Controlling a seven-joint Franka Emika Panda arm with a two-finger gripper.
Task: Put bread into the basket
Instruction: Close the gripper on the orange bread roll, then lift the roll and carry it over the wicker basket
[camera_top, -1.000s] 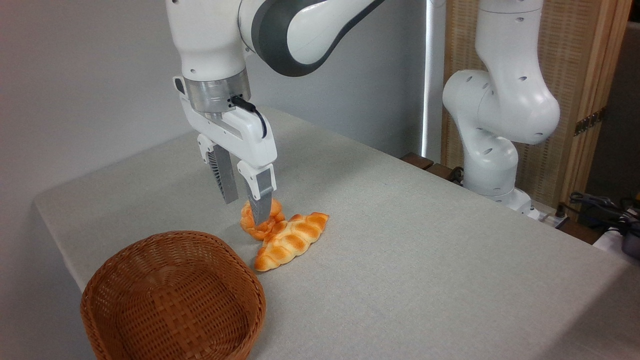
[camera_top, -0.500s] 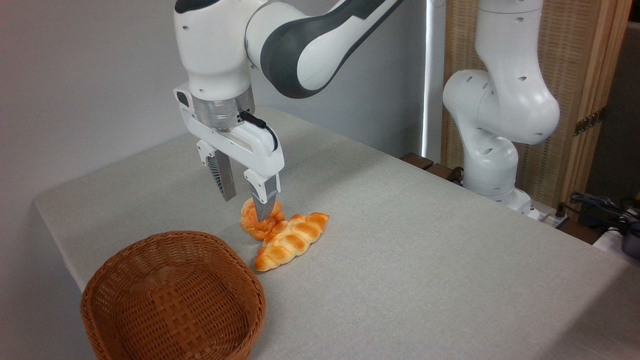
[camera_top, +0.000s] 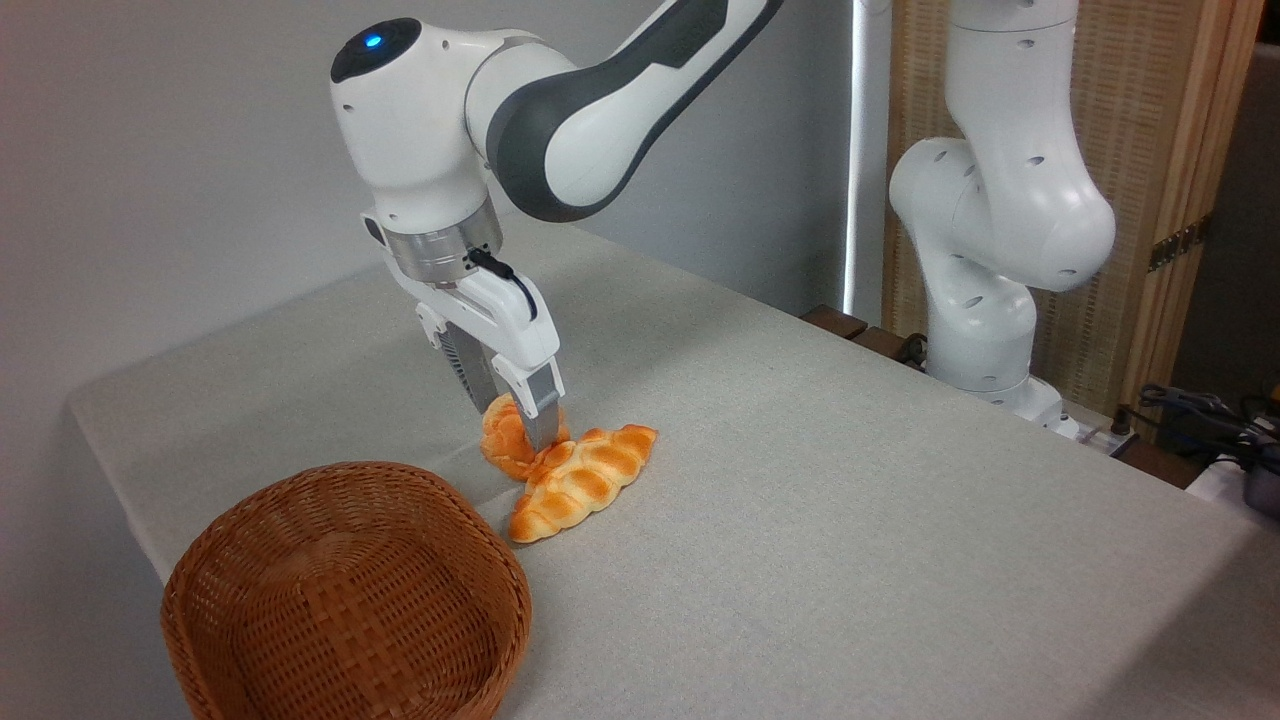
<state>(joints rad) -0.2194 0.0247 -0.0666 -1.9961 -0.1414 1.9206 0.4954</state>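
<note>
The bun (camera_top: 508, 438) sits on the table (camera_top: 850, 480), touching the braided loaf (camera_top: 580, 480) at its 4 o'clock, with the basket (camera_top: 345, 590) near at 7 o'clock. The claw (camera_top: 515, 418) straddles it, fingers parted wide, so this looks like the grasp step: next, squeeze and lift clear of the loaf. Being round, it has no clear long axis, and its swirl is hidden

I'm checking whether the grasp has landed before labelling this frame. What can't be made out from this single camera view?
- Whether the gripper fingers press the bread: the front finger covers the contact.
- The bread's right part: hidden by the braided loaf and that finger.
- The basket: its bottom is cut off by the frame's lower edge.
- The arm's base: hidden behind the table.
</note>
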